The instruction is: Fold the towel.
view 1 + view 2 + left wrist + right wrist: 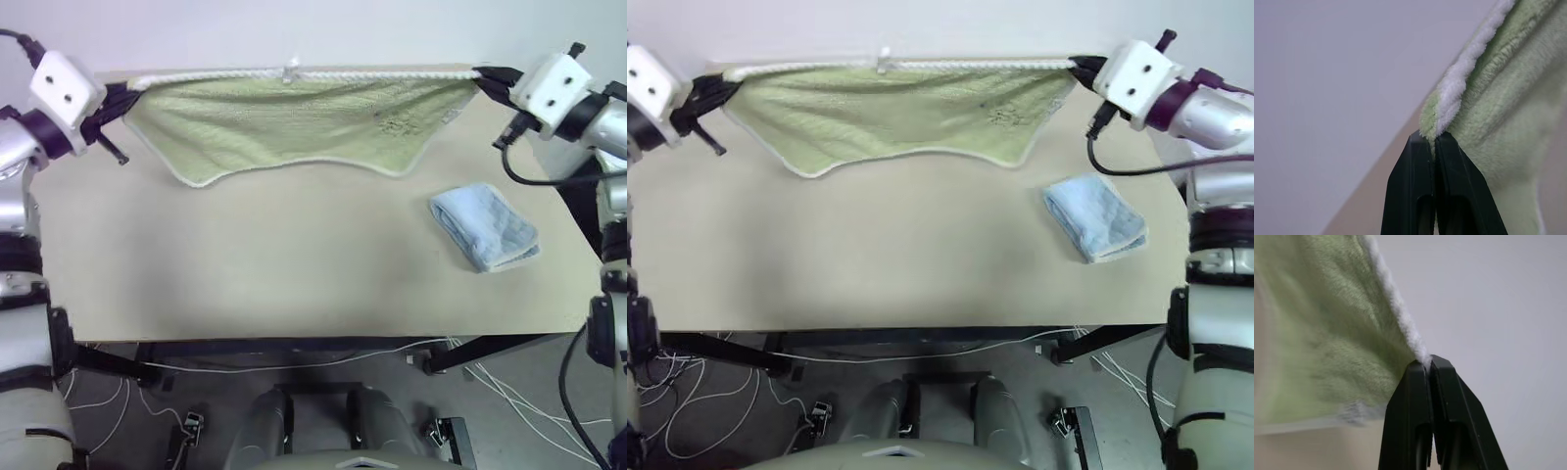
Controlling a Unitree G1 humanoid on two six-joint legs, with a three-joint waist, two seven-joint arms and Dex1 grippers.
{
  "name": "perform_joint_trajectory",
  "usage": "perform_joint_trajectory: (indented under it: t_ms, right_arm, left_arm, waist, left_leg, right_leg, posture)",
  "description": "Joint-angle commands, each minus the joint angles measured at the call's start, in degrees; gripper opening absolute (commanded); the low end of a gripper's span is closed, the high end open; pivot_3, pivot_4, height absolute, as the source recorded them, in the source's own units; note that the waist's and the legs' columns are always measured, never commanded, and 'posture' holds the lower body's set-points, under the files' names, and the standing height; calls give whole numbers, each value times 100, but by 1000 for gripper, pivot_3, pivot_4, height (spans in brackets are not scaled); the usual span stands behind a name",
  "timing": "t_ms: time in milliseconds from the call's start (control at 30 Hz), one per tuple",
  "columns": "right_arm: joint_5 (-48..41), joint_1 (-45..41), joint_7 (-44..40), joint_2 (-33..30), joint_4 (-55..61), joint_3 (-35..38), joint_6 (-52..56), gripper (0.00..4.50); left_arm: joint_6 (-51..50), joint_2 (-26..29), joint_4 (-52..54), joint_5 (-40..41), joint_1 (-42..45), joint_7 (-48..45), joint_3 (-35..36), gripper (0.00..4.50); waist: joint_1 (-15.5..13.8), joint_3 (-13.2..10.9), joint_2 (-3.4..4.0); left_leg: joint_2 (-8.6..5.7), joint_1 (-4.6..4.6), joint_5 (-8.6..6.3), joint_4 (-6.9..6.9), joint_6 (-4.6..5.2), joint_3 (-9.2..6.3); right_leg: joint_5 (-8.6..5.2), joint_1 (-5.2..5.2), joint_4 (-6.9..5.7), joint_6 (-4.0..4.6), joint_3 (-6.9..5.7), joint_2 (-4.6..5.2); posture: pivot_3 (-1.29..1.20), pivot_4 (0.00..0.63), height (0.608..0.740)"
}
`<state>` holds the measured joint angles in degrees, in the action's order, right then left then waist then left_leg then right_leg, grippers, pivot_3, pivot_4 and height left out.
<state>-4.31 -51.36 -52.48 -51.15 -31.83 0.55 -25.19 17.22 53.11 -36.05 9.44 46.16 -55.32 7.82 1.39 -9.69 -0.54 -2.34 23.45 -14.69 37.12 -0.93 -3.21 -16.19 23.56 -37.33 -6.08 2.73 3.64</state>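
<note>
Across the top of the frame, the towel [294, 122] hangs stretched between the left gripper [1435, 139] and right gripper [1428, 363], fingers clenched on its corners above the tabletop [274, 255].

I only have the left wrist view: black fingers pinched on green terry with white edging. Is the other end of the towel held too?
Observer: Yes. The right gripper is shut on the towel at its opposite corner.
Operator: Is the towel hanging free?
Observer: Its corded top edge is stretched between the right and the left gripper; the lower edge sags toward the table.
Operator: Anything else on the table?
Observer: A folded light-blue towel, lying apart on the robot's right.
</note>
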Motion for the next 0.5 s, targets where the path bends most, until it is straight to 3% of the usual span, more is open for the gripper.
perform_joint_trajectory:
  t_ms: [33,233,500]
  right_arm:
    - [-956,1201,-786,-339,1463,322,1141,92]
    - [-1992,3593,-1406,-817,3574,753,2895,92]
    - [-2376,4774,-1790,-1100,4462,1216,3851,92]
  left_arm:
    - [-934,404,1645,831,-1376,-721,486,0]
    - [-2372,851,3718,1533,-3879,-1258,1303,0]
    - [-3242,873,4598,1695,-5360,-1489,1912,0]
  waist:
    - [-10,-1,0]
    - [-70,-5,3]
    - [-64,-4,3]
  left_leg:
    - [0,6,0,-1,1,0]
    - [1,8,-2,12,3,-2]
    - [1,-21,-4,0,3,-4]
  right_leg:
    - [0,2,3,0,0,1]
    - [0,5,7,1,9,16]
    - [-1,-25,22,3,6,20]
  posture:
    - [0,150,740]
    - [0,150,740]
    - [0,150,740]
